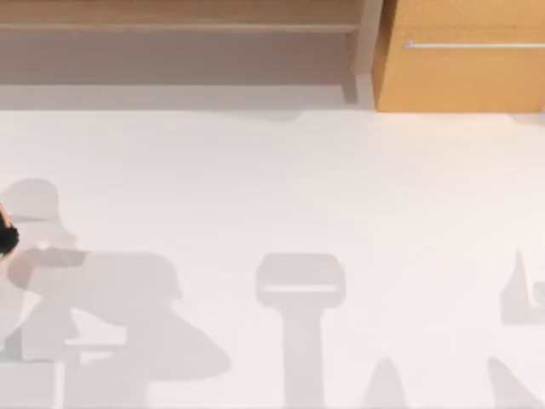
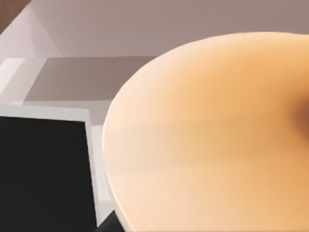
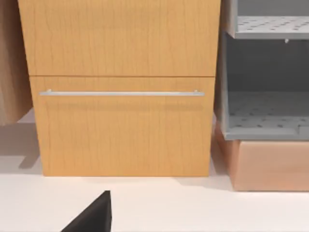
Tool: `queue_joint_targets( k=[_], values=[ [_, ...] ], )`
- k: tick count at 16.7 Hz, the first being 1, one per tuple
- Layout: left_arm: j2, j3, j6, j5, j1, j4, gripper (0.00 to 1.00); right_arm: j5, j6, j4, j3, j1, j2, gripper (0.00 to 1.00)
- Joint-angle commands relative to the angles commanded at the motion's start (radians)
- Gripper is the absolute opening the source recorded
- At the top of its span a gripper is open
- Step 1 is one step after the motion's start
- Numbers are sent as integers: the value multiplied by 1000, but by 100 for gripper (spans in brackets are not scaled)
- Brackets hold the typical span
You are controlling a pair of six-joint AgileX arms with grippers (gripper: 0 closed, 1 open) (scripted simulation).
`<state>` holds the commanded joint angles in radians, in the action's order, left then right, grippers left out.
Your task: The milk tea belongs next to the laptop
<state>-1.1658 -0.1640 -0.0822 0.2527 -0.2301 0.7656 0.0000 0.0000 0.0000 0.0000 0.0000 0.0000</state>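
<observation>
The milk tea's round orange lid point(image 2: 207, 140) looms very close in the left wrist view, with the cup below it hidden. Beside it stands the laptop point(image 2: 43, 174), a black screen in a pale frame, a narrow gap apart from the lid. My left arm point(image 1: 5, 234) shows as a dark piece at the far left edge of the top view. A black part of my right gripper point(image 3: 91, 215) juts in low in the right wrist view, over the white table and facing the cabinet.
A wooden cabinet point(image 1: 460, 55) with a metal drawer handle point(image 3: 120, 93) stands at the back right. A grey open shelf point(image 3: 265, 96) sits beside it on a tan base. A long low shelf point(image 1: 170, 34) runs along the back left. Arm shadows lie on the white table point(image 1: 272, 187).
</observation>
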Motion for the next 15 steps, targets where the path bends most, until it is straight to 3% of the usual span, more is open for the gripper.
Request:
queue_joint_targets(
  k=[7,15],
  values=[
    [-32,29,0,0,-1,-2,0,0,0,0,0,0,0,100],
    [-32,29,0,0,-1,-2,60,0,0,0,0,0,0,100]
  ],
)
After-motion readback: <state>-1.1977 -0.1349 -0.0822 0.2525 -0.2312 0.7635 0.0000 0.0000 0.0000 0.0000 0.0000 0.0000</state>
